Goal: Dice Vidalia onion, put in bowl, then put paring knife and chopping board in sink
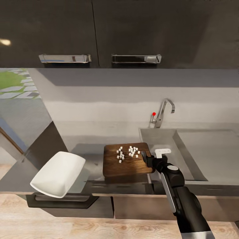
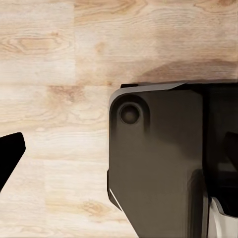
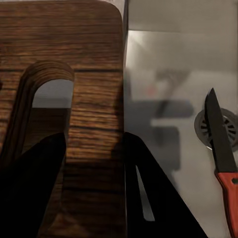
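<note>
Chopping board [image 1: 127, 162] (onion-strewn), right gripper [image 3: 94, 163] clamping edge

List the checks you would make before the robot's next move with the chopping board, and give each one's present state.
1. Grip on the chopping board: the right jaws straddle the strip beside its slot handle and appear closed on it. Ok.
2. Diced onion in the bowl: the pieces lie on the board. Not ok.
3. Bowl sitting level: it is tilted at the left end of the countertop. Not ok.
4. Paring knife in the sink: it lies in the basin beside the drain. Ok.
5. Left jaws open or closed: cannot tell.
</note>
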`<state>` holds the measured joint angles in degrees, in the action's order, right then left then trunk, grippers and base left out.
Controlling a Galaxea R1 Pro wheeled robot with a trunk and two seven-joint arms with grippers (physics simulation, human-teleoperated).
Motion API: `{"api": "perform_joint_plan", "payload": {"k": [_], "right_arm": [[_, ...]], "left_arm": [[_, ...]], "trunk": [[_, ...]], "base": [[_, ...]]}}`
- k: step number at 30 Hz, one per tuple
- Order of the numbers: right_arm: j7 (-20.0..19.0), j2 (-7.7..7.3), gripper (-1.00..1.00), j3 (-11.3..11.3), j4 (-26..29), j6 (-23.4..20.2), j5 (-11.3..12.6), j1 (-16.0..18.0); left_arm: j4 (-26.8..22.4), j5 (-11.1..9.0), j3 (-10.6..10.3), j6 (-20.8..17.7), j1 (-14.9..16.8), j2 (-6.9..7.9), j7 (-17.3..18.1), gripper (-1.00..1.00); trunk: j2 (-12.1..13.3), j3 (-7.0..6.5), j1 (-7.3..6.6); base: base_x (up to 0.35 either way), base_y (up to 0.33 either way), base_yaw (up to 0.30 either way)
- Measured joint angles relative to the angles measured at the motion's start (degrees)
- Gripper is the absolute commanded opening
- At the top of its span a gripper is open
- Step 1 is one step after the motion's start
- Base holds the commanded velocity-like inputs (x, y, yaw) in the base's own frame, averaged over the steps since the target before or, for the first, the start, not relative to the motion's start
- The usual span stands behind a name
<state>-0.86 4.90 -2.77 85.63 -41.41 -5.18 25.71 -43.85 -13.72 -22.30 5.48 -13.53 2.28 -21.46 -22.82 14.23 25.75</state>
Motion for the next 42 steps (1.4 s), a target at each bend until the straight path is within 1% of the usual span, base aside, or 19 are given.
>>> {"api": "perform_joint_plan", "payload": {"k": [7, 16, 26, 34, 37, 42], "right_arm": [[0.0, 0.00, -1.00, 0.0, 0.1, 0.0, -0.1, 0.0], [0.0, -0.01, -1.00, 0.0, 0.1, -0.1, 0.0, 0.0], [0.0, 0.00, -1.00, 0.0, 0.1, -0.1, -0.1, 0.0], [0.0, -0.01, -1.00, -0.1, 0.1, -0.2, 0.0, 0.0], [0.0, -0.01, -1.00, -0.1, 0.1, -1.3, 0.0, 0.0], [0.0, 0.00, -1.00, -0.1, 0.2, -1.9, 0.0, 0.0]], "left_arm": [[0.1, 0.0, 0.0, 0.0, 0.0, 0.00, 0.0, 1.00], [0.1, 0.0, 0.0, 0.0, 0.0, -0.01, 0.0, 1.00], [0.1, 0.0, 0.0, 0.0, 0.0, 0.00, 0.0, 1.00], [0.0, 0.0, 0.0, 0.0, 0.0, -0.01, 0.0, 1.00], [0.0, 0.0, 0.0, 0.0, 0.0, -0.01, 0.0, 1.00], [0.1, 0.0, 0.0, 0.0, 0.0, 0.00, 0.0, 1.00]], "trunk": [[0.0, -0.65, 0.00], [0.0, -1.48, 0.00], [0.0, -2.40, 0.00], [0.0, -3.14, 0.00], [0.0, -3.42, 0.00], [0.0, -3.89, 0.00]], "base": [[0.000, 0.040, 0.000], [0.000, 0.265, 0.000], [0.000, 0.055, 0.000], [0.000, 0.277, 0.000], [0.000, 0.290, 0.000], [0.000, 0.115, 0.000]]}}
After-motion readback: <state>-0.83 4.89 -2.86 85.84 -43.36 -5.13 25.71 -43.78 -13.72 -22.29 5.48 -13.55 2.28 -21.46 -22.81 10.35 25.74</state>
